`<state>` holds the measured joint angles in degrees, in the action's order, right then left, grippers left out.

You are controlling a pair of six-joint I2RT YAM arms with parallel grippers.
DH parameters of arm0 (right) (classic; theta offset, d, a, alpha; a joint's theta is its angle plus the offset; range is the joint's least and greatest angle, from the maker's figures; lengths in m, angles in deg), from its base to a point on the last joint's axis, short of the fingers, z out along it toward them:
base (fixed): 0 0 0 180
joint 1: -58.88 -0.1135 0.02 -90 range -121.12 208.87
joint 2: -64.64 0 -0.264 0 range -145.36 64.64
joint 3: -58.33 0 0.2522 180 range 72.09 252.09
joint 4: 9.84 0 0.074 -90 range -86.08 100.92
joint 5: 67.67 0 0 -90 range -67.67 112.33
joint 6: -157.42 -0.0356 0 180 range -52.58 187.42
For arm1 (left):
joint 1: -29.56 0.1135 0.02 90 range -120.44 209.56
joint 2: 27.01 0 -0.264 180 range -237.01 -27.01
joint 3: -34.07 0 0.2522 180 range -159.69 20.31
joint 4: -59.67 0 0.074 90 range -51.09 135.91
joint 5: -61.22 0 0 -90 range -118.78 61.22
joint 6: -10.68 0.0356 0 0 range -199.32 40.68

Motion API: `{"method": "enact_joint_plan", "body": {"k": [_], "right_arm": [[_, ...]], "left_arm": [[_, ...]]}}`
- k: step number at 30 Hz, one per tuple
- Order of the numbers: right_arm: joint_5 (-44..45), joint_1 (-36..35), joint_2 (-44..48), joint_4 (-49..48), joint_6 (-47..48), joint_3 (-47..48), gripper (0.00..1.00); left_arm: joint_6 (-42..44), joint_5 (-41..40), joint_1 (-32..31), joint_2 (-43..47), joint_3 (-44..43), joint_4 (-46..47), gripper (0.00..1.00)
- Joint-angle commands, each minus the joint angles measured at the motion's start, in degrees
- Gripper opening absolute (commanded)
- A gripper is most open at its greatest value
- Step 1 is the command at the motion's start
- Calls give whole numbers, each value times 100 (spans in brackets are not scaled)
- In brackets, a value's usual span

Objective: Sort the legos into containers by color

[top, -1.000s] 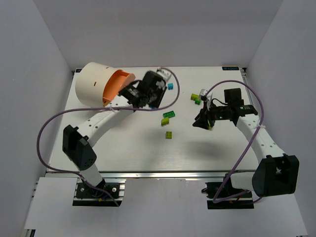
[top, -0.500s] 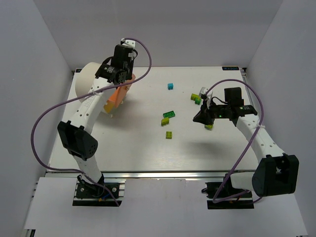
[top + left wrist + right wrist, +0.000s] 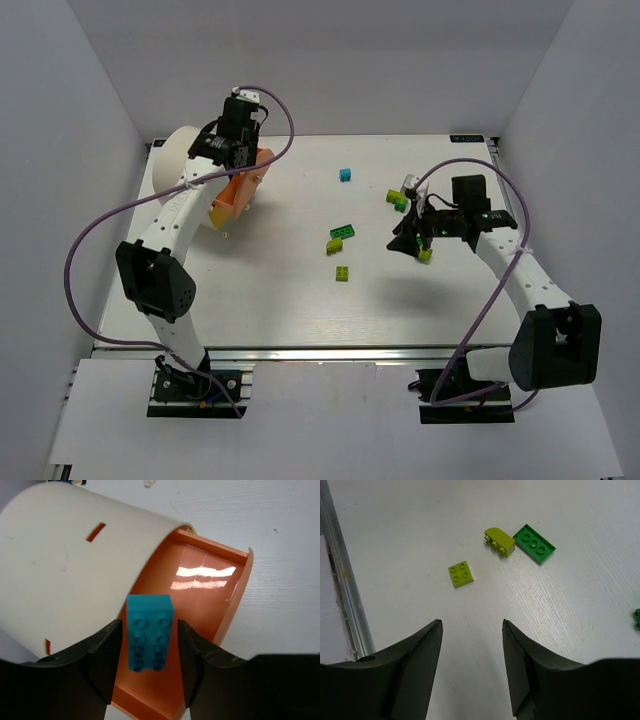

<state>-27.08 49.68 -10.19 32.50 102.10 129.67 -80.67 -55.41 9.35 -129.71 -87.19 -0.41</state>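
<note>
My left gripper (image 3: 149,647) (image 3: 238,158) hangs over the orange tray (image 3: 210,595) (image 3: 235,190) that sticks out of the cream-white drum (image 3: 65,565) (image 3: 178,165). Its jaws are open. A cyan brick (image 3: 150,630) sits between the fingertips with a thin gap on each side, over the tray floor. My right gripper (image 3: 471,630) (image 3: 412,243) is open and empty above the table. Ahead of it lie a yellow-green square brick (image 3: 460,574), a yellow-green rounded brick (image 3: 500,542) and a dark green plate (image 3: 534,543).
In the top view a second cyan brick (image 3: 345,175) lies at mid-back. A green and yellow-green cluster (image 3: 398,199) sits by the right arm, and a yellow-green brick (image 3: 425,255) lies just under the right gripper. The table's metal edge rail (image 3: 340,580) is nearby.
My left arm swung from the table's middle to the drum and now stands over the orange tray. The right gripper has barely shifted.
</note>
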Motion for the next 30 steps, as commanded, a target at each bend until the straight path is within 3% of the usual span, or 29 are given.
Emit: {"method": "enact_joint_plan", "body": {"k": [1, 2, 4, 11, 13, 15, 17, 18, 21, 22, 23, 25, 26, 29, 30], "right_arm": [[88, -56, -190, -535, -171, 324, 57], [141, -109, -286, -651, -363, 385, 58], [369, -162, -392, -1079, -566, 455, 58], [1082, -408, -1024, -1636, -1419, 1000, 59], [1222, -443, -1157, -1671, -1630, 1097, 58], [1337, -461, -1157, -1820, -1788, 1080, 57], [1548, -452, -1113, -1952, -2043, 992, 49], [1713, -452, -1096, -2074, -2157, 974, 34], [1942, -417, -1087, -2163, -2483, 974, 3], [2057, -426, -1095, -2163, -2614, 1009, 1], [2145, -417, -1095, -2155, -2676, 1027, 0], [2356, -408, -1095, -2128, -2790, 1053, 5], [2418, -408, -1113, -2128, -2904, 1079, 19], [2646, -391, -1122, -2181, -3106, 1088, 41], [2743, -382, -1130, -2216, -3151, 1097, 44]], "left_arm": [[-103, -70, 8, 373, -7, 45, 60], [-112, -44, 8, 373, -25, 36, 68], [-181, 9, 8, 373, -130, 18, 73], [-472, 631, 8, 487, -604, 132, 79], [-594, 1281, -79, 548, -631, 333, 74], [-735, 2340, -132, 549, -614, 738, 52], [-1051, 3133, -133, 426, -596, 1184, 27], [-1200, 3651, -185, 339, -588, 1335, 23], [-1762, 4401, -343, -179, -719, 1775, 22], [-1851, 4499, -344, -511, -789, 1863, 25], [-1930, 4526, -492, -671, -877, 1986, 39], [-2176, 4431, -607, -996, -1114, 2083, 52], [-2255, 4343, -677, -1303, -1193, 2197, 61], [-2651, 3878, -739, -1813, -1378, 2531, 67], [-2826, 3720, -817, -1937, -1405, 2602, 68]]}}
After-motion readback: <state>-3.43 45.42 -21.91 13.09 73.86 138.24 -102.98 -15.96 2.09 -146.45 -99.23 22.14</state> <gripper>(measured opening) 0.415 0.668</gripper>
